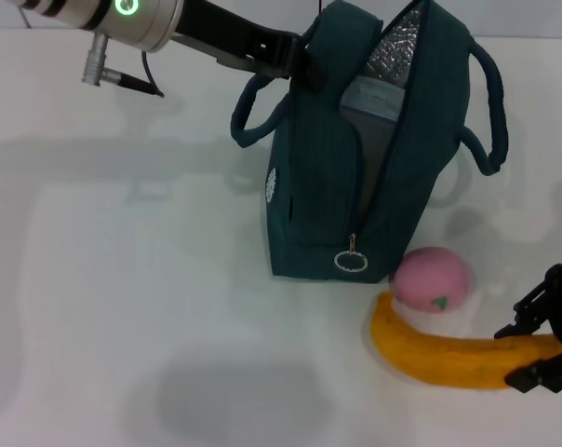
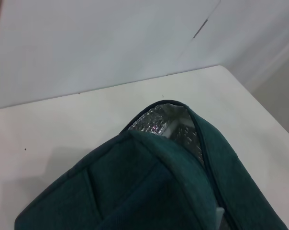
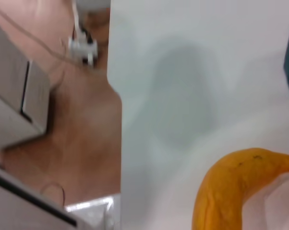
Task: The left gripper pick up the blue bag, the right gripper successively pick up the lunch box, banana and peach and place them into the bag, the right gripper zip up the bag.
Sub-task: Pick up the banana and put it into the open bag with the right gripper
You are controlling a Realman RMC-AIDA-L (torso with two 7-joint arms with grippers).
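The blue bag (image 1: 327,186) stands open on the white table, its silver lining (image 1: 402,47) showing. My left gripper (image 1: 295,58) is shut on the bag's top edge by the near handle. The left wrist view shows the bag's top and lining (image 2: 159,124). A pale lunch box (image 1: 372,96) sits inside the bag. The pink peach (image 1: 432,277) lies just in front of the bag. The banana (image 1: 439,354) lies in front of the peach and also shows in the right wrist view (image 3: 230,191). My right gripper (image 1: 528,356) has its fingers closed on the banana's right end, low on the table.
The bag's zipper pull (image 1: 351,261) hangs at the bag's lower front corner. The bag's far handle (image 1: 490,102) sticks out to the right. The table edge (image 3: 116,143) shows in the right wrist view, with floor and equipment beyond it.
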